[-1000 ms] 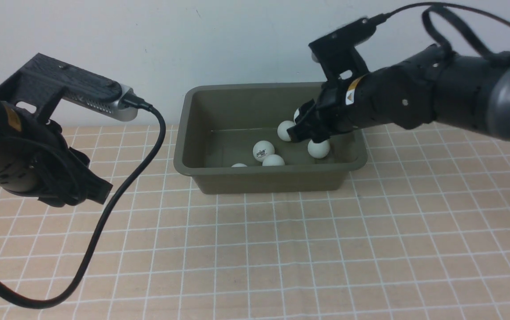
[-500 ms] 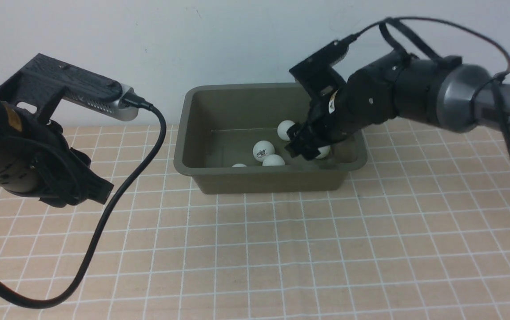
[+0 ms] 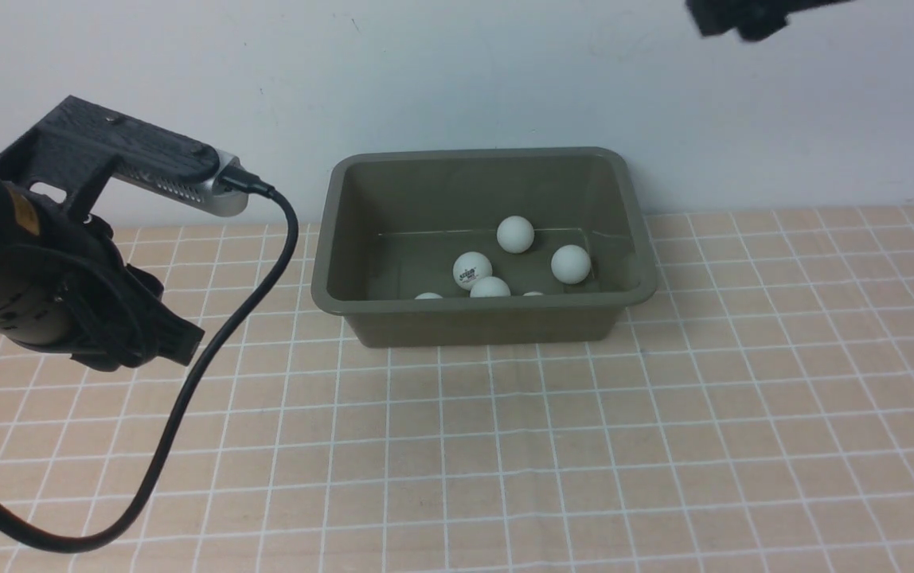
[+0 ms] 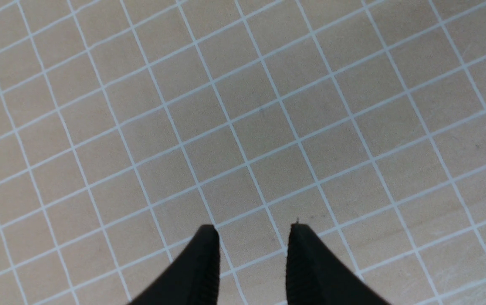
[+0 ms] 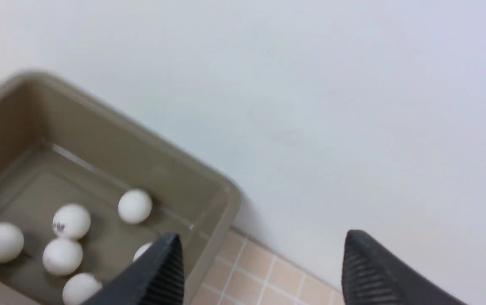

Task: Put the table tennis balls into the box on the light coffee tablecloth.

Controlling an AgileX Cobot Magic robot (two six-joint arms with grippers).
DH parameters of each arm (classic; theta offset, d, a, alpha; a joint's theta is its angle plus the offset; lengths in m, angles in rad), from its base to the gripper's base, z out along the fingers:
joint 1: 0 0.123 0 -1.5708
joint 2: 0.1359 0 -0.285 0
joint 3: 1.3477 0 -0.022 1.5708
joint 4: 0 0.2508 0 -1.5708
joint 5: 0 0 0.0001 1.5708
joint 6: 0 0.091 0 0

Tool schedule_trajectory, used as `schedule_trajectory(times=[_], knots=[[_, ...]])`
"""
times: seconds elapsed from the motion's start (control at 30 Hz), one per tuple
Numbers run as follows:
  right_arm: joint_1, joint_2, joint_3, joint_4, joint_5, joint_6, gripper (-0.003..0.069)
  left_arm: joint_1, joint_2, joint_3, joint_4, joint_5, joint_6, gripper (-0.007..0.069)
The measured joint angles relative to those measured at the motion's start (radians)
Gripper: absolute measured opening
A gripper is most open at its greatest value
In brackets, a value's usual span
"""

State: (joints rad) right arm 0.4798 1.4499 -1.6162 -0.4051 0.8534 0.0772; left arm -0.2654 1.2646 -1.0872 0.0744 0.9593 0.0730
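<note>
6 balls [image 3: 515, 234] sit in the box [image 3: 485, 163]: 4 clearly on the floor, 2 more just peeking over the near wall. Box stands on the cloth [image 3: 664, 414], up against the back wall [image 3: 457, 72]. No balls visible on the cloth in any view, so I judge the loading done and the step in hand a clean retreat.

Right gripper [image 5: 260, 262]: wrist view shows the jaws spread wide with nothing between them, tips above and beyond the box's corner, pointing at the wall. In the front view only a dark scrap of that arm shows at the top edge, well clear of the box.

Left gripper [image 4: 252, 237]: jaws a narrow gap apart, empty, hovering over bare cloth well left of the box. Its cable [image 3: 210, 350] loops down across the cloth.

How to finish well, my take:
- Carry the right arm up and away, not back across the rim. The box looks light, and a nudge could tip it or bounce balls out.
- Watch wall clearance on that side.
- Keep the left arm parked; swinging it drags the cable toward the box.
- Before calling it done, confirm the count of 6 from the right wrist view, since the near wall hides part of the floor from the front.
</note>
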Motion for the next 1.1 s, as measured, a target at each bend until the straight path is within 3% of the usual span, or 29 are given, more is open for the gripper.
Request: schedule_trajectory(times=[0.3,0.4,0.67,0.83,1.1], knots=[[0.000,-0.204,0.000,0.000,0.111,0.002,0.0353,0.000,0.000,0.000,0.000,0.000,0.000,0.0172],[0.000,-0.278,0.003,0.038,0.135,-0.021,0.0292,0.000,0.000,0.000,-0.002,0.000,0.000,0.0172],[0.000,-0.473,0.230,0.150,0.096,-0.090,0.0196,0.000,0.000,0.000,-0.017,0.000,0.000,0.0172],[0.000,-0.688,0.560,0.171,-0.051,-0.077,0.0183,0.000,0.000,0.000,-0.025,-0.008,0.000,0.0172],[0.000,-1.049,1.011,0.177,-0.362,0.082,0.0183,0.000,0.000,0.000,-0.026,-0.021,0.000,0.0172]])
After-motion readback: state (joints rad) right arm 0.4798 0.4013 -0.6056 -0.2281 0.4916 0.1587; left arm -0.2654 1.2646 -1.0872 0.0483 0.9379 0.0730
